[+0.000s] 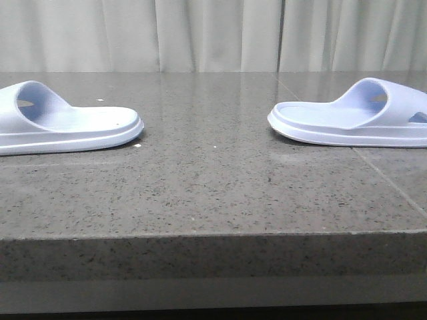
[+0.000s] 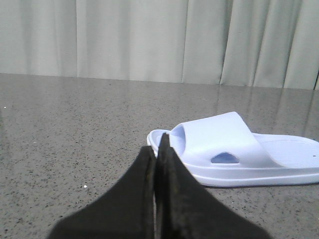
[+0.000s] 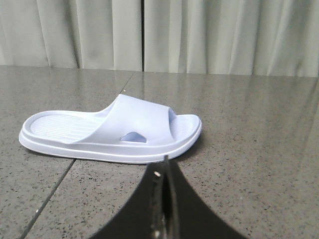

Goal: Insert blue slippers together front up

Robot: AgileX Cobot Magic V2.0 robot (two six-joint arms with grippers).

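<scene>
Front view: two blue slippers [image 1: 63, 123] [image 1: 353, 117] lie well apart at frame left and right. Both claws, left gripper [image 2: 157, 149] and right gripper [image 3: 167, 167], are pressed closed, holding nothing.

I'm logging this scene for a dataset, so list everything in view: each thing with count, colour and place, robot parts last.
blue slippers: 2, very pale blue, both sole-down and apart on the table; one at the left edge of the front view, one at the right edge, heels pointing toward each other.
table: 1, dark grey speckled stone, fills the foreground; a seam runs through it on the right side.
curtain: 1, pale grey-white, pleated, hanging behind the table.
left gripper: 1, black, fingers pressed together with nothing between them, short of the left slipper.
right gripper: 1, black, fingers together and empty, short of the right slipper.
</scene>
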